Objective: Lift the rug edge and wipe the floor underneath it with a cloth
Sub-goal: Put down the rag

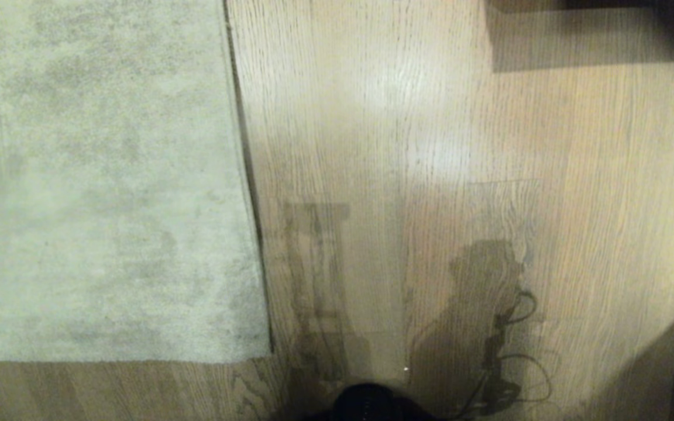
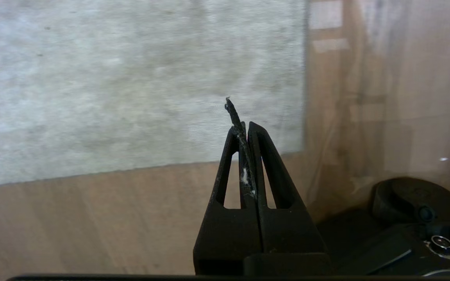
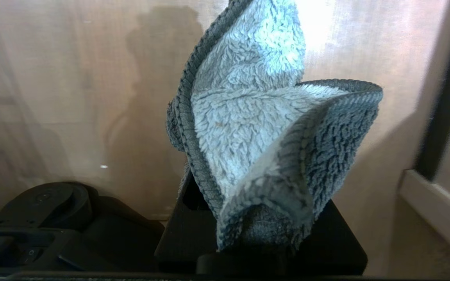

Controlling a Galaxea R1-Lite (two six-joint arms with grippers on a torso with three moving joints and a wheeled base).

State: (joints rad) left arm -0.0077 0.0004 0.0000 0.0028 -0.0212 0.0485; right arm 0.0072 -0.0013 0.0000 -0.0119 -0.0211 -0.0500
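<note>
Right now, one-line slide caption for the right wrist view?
Right gripper holds the fluffy grey cloth bunched above the wood floor.

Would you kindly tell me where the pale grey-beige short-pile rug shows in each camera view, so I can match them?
Head view: the pale grey-beige short-pile rug fills the left side, its corner low, near the middle.
Left wrist view: it spans the upper left, beyond the shut left gripper.
Right wrist view: not in it.
Shared landmark: the light brown wood-grain plank floor.
</note>
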